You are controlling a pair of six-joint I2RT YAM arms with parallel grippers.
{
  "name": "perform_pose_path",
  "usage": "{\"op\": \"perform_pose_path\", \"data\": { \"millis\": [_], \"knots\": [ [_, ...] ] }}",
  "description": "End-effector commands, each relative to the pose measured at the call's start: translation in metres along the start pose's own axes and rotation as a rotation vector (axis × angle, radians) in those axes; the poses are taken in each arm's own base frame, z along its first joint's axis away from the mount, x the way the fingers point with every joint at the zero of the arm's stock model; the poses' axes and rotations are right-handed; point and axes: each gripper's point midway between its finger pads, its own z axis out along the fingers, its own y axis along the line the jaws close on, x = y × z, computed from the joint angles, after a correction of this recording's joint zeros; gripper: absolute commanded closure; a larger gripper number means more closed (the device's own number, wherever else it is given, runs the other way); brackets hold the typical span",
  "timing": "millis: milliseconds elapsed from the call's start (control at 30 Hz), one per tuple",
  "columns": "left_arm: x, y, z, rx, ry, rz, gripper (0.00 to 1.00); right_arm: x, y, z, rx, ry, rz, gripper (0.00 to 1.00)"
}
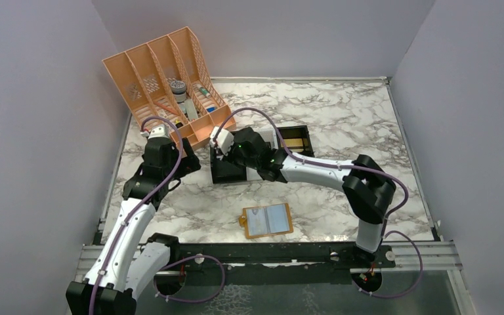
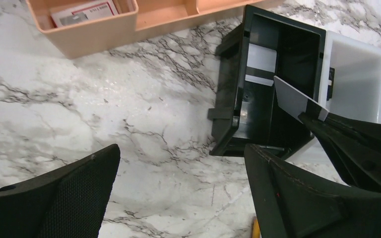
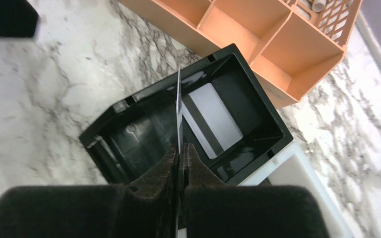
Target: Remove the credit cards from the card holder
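Card holder (image 1: 267,220): lies open flat near the worktop's front edge, centre. You cannot tell whether cards remain inside.
First credit card (image 3: 211,121): flat in the black bin (image 3: 139,134), so done.
Second credit card (image 3: 179,99): pinched edge-on in your right gripper (image 3: 180,148), above that bin, release pending.
Left gripper (image 2: 181,148): spread wide, empty.
The wrist views show the binned card. Only the top view shows the holder whole.
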Motion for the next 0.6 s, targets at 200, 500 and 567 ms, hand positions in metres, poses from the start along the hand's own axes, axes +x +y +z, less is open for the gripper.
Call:
{"op": "perform_pose_path", "data": {
  "millis": [200,500,567],
  "knots": [
    [-0.008,0.017,-0.007,-0.064,-0.056,0.068,0.01,0.016,-0.031,0.025,0.124,0.066,-0.406,0.99],
    [-0.01,0.018,-0.01,-0.066,-0.073,0.063,0.01,0.029,-0.036,0.05,0.131,0.118,-0.556,0.98],
    [-0.01,0.019,-0.011,-0.068,-0.077,0.061,0.01,0.03,-0.038,0.055,0.138,0.127,-0.576,0.97]
  ]
}}
